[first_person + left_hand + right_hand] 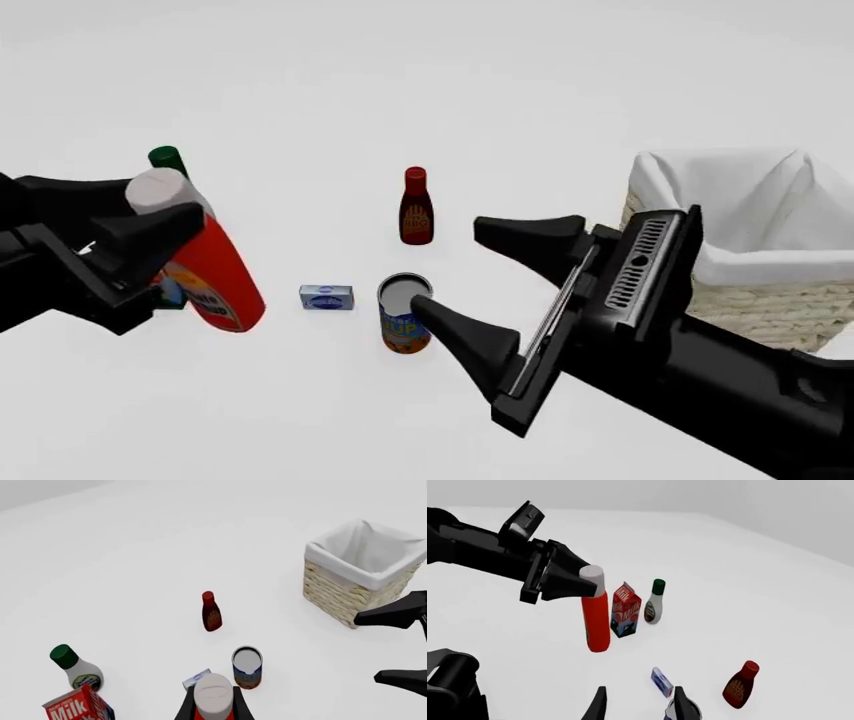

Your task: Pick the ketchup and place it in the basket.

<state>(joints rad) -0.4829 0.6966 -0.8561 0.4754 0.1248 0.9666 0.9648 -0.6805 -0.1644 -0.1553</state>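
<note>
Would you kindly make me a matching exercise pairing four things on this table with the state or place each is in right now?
Things:
1. ketchup
2. basket
3. darker red bottle
4. open tin can

States:
A. standing alone toward the table's middle, red cap on
B. gripped near its cap by the left gripper
C. lined with white cloth, nothing visible inside
D. just left of the right gripper's lower fingertip in the front view

Pairs: 1-B, 2-C, 3-A, 4-D

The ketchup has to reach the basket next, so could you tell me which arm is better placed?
Left: the left gripper already holds the ketchup, lifted. The right gripper is open, holding nothing, nearer the basket.
</note>
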